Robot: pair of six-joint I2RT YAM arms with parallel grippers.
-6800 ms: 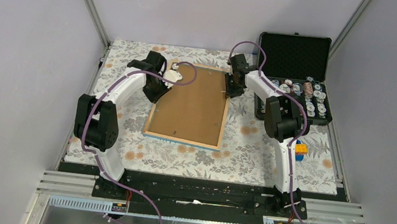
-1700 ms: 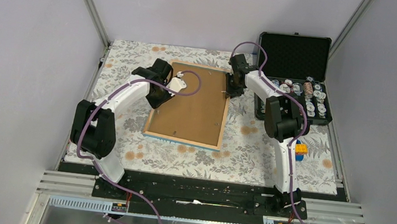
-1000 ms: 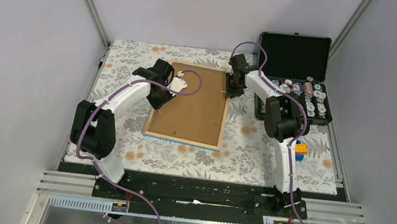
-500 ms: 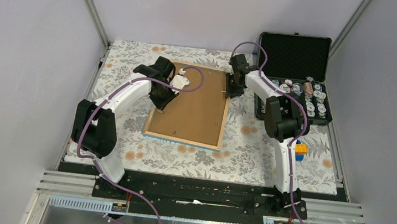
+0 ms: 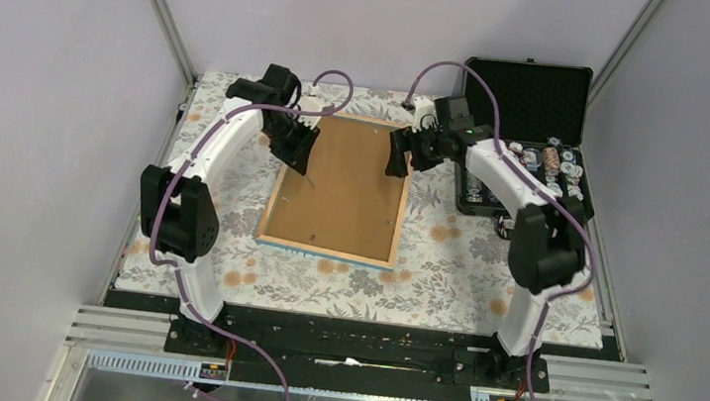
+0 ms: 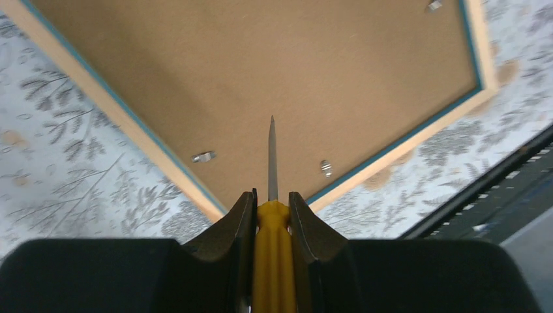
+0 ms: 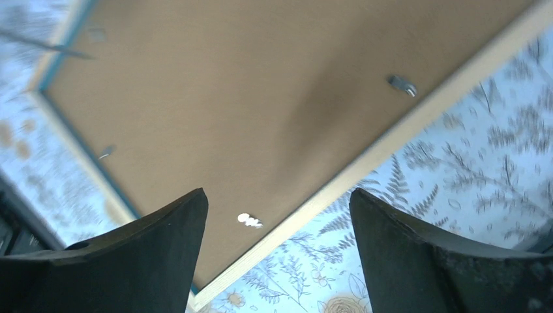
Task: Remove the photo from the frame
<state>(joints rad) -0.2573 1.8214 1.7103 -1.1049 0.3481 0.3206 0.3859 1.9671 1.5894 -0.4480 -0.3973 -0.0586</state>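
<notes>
On flowery cloth (image 5: 443,270), frame (image 5: 343,184) face down, bare cloth along near edge. Left gripper (image 6: 271,195) pinching screwdriver (image 6: 272,228) over its back. Right gripper (image 7: 277,195) wide apart, empty.

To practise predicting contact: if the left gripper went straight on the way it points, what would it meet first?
Probably the brown backing board of the frame, touched first by the yellow-handled screwdriver the left gripper holds; the gap is unclear.
</notes>
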